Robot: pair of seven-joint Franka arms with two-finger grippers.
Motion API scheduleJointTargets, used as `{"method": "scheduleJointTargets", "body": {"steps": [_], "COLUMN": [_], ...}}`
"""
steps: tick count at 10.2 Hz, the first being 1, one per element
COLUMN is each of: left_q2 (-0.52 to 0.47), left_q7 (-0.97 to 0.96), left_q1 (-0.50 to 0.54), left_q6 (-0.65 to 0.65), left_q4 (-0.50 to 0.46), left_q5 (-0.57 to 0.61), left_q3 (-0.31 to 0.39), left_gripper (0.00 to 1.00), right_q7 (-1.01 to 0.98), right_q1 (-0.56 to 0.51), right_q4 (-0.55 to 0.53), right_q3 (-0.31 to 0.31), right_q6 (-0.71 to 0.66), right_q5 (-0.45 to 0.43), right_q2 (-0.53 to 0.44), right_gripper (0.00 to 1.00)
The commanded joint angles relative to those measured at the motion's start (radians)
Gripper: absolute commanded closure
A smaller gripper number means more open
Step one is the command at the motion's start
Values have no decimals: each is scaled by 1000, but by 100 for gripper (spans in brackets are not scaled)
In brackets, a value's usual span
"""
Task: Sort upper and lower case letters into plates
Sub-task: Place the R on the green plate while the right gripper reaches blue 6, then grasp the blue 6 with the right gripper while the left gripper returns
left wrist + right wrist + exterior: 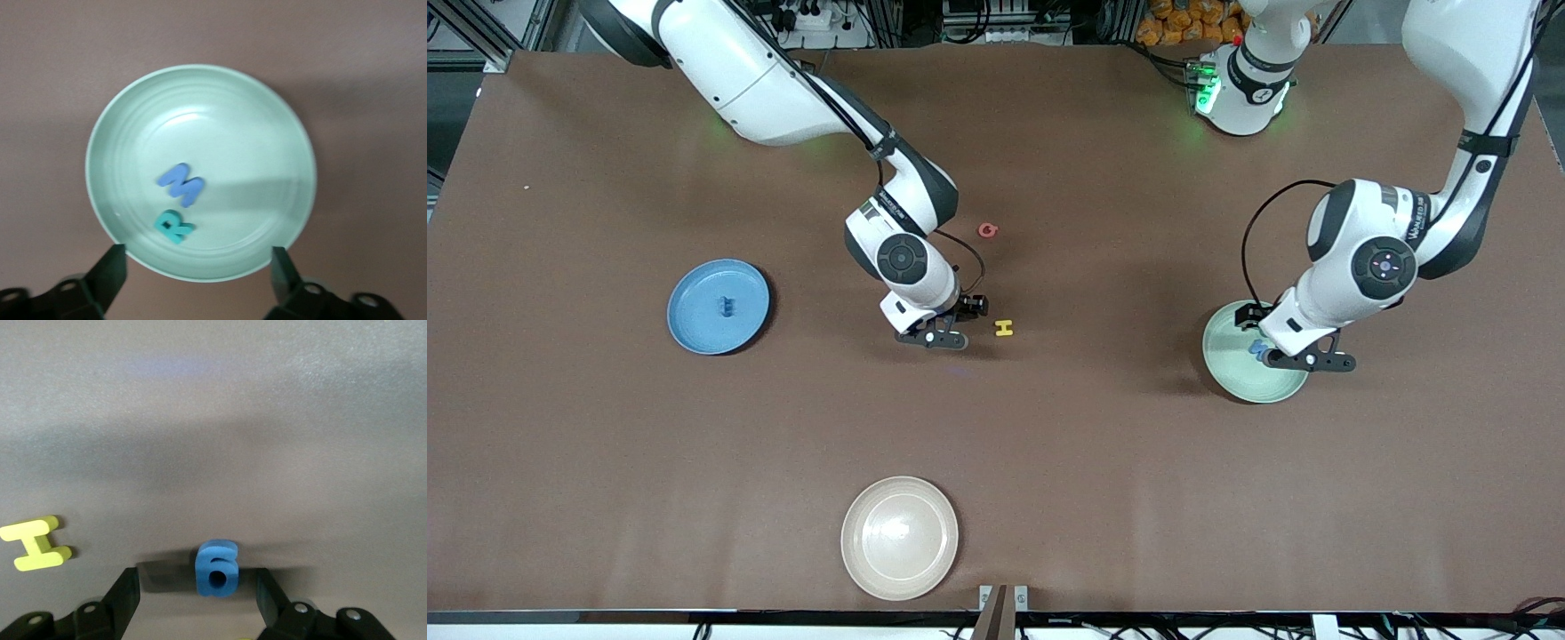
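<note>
Nearest the front camera sat the cream-white plate (pixel 899 537), bare. Farther from the camera, toward the left arm's end of the table, the pale mint green plate (pixel 1232 378) held the blue M (pixel 181 184) and the teal R (pixel 173 226) close together. The left gripper (pixel 1310 362) hung over that plate, fingers spread wide and holding nothing. At mid-table the right gripper (pixel 935 340) stood low over the brown table (pixel 1049 462), fingers apart, with the blue 6 (pixel 217 568) lying between them; whether they touched it cannot be told. The yellow H (pixel 1005 328) lay just beside that gripper. Toward the right arm's end, the sky blue plate (pixel 694 333) held a dark blue letter (pixel 727 308). Farthest lay the red Q (pixel 987 230).
</note>
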Motion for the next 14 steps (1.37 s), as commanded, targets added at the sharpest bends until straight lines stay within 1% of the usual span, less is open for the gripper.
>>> {"method": "scheduleJointTargets", "body": {"steps": [1,2,3,4,6,9,11,14], "left_q2": [-47,-50,-57,-60,-61,-48,-41,-42], "left_q7": [-164,-228,-272,-318,-428,-531,-585,-599], "left_q1": [-80,-99,-128,-159,-225,-320,-338,-343], "left_q6": [-5,-5,-4,-4,6,50,75,85], "left_q4": [-9,-11,-11,-11,-11,-14,-14,-14], "left_q5": [-23,-23,-24,-24,-62,-78,-78,-78], "left_q3": [-23,-54,-63,-70,-83,-88,-126,-152], "left_gripper": [0,0,0,0,0,0,0,0], "right_q7": [25,25,25,25,25,24,25,25], "right_q1": [-6,-6,-8,-8,-9,-14,-16,-23], "right_q4": [-26,-37,-37,-37,-37,-31,-27,-25], "right_q3": [8,8,8,8,8,8,8,8], "right_q6": [50,63,63,61,61,61,63,64], "right_q5": [-25,-26,-26,-25,-25,-25,-25,-25], "right_q2": [15,15,15,15,15,13,12,5], "right_gripper": [34,42,49,49,50,50,50,50]}}
